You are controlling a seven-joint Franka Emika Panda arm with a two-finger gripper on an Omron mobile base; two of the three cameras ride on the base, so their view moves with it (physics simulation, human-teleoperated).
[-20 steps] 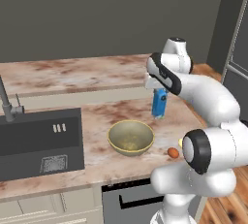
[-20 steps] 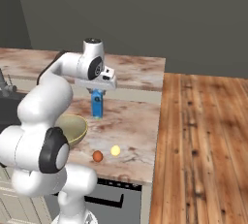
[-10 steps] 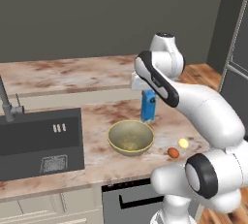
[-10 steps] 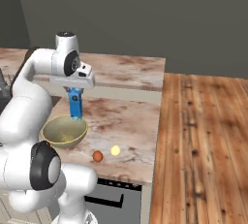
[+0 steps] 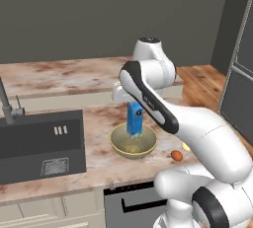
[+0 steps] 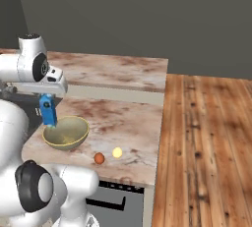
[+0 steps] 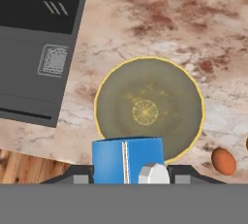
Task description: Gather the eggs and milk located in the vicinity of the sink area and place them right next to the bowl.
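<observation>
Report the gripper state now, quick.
Gripper: closed on the milk carton, held in the air by the bowl.

**Milk over bowl, eggs on counter**

Blue milk carton (image 5: 134, 119) upright, lifted off the counter, over the near edge of the yellow-olive bowl (image 5: 133, 143). Bowl upright, nothing inside. Brown egg (image 5: 176, 155) and pale egg (image 6: 117, 152) lie close together on the counter beside the bowl. Black sink (image 5: 39, 143) is well apart from them.
</observation>
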